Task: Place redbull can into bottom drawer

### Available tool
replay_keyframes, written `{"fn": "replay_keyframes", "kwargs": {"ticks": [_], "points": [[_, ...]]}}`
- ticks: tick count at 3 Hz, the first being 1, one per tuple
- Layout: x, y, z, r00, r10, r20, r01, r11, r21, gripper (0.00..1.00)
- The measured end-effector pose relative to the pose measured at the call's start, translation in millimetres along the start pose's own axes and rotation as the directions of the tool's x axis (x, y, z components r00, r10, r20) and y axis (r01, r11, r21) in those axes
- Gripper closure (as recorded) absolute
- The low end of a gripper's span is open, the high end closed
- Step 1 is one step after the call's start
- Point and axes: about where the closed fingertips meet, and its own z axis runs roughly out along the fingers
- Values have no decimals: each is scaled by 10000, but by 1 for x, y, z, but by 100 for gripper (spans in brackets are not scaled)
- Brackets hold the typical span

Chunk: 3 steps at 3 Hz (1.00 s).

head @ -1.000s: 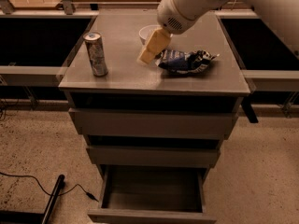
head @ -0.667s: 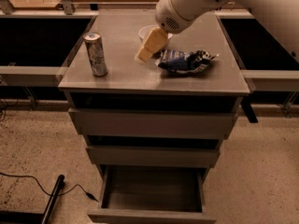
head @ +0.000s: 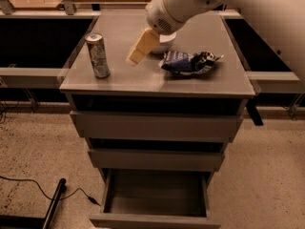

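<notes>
The redbull can [head: 97, 55] stands upright on the left part of the grey cabinet top [head: 143, 75]. It is slim and silver-and-blue with a light top. My gripper [head: 138, 50] hangs from the white arm over the middle of the top, to the right of the can and apart from it, with nothing seen in it. The bottom drawer [head: 155, 194] is pulled out below, and its inside shows nothing in it.
A white bowl [head: 164, 42] sits behind the gripper, partly hidden by the arm. A blue-and-white snack bag [head: 188, 62] lies on the right of the top. The two upper drawers [head: 155, 125] are shut. A black cable and bar [head: 52, 204] lie on the floor at left.
The gripper has moved left and a little forward, closer to the can. The can, bag and drawers have not moved.
</notes>
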Motion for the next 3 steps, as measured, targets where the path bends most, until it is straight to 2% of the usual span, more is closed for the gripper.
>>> {"fn": "replay_keyframes", "kwargs": {"ticks": [1,2,3], "points": [[-29,-1,33,9947,0,1025,57,9984,-559,0],[-53,-3,67,9816,200,1900,2,9944,-1056,0],[-69,-11,95,9633,491,2640,-158,9918,-1269,0]]}}
